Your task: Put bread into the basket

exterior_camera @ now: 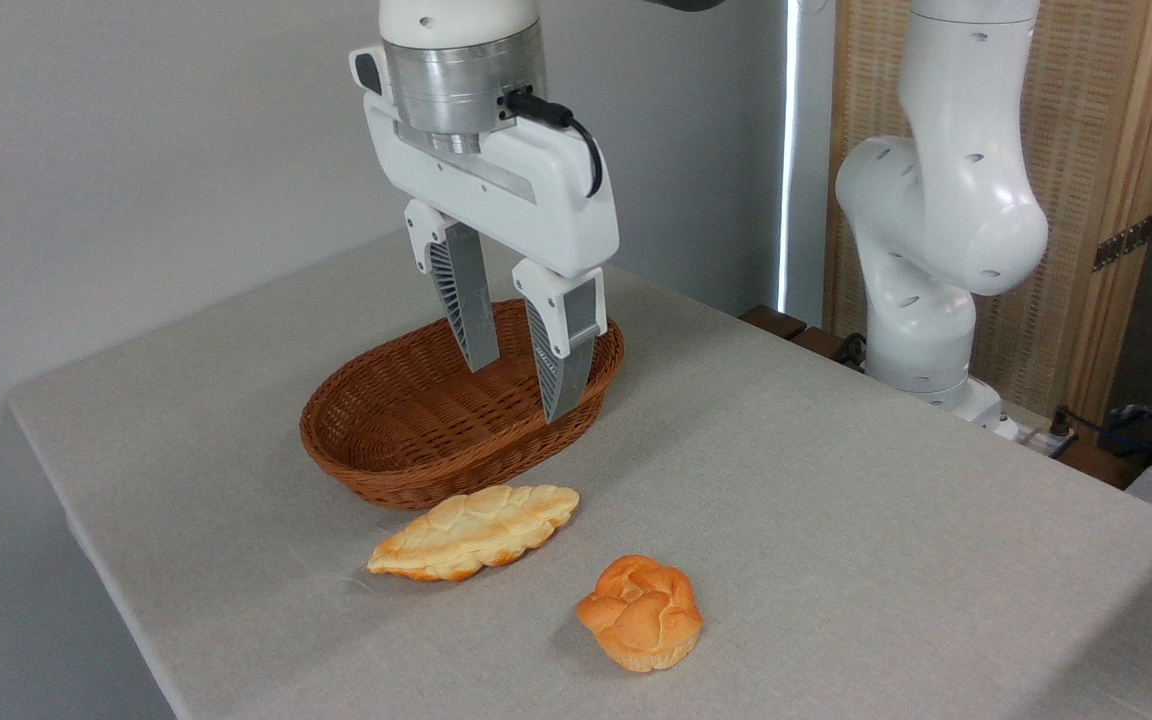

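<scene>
Bright even light, soft faint shadows, sharp focus, glaring window strip behind
</scene>
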{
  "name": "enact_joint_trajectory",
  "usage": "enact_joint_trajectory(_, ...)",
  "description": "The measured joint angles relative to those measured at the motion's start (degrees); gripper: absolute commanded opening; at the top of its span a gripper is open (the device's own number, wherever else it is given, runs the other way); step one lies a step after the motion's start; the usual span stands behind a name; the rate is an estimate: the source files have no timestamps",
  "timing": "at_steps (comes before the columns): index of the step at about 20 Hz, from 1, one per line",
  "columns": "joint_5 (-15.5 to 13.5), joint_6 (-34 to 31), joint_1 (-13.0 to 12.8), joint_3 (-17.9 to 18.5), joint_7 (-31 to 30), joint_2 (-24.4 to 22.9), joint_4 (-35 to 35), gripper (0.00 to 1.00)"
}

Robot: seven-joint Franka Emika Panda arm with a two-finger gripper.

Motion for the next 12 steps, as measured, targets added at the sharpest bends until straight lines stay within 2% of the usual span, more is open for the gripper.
enact_joint_trajectory(12, 0.5, -2.1, -0.1, -0.5, 0.0, -0.6, 3.0, 1.0)
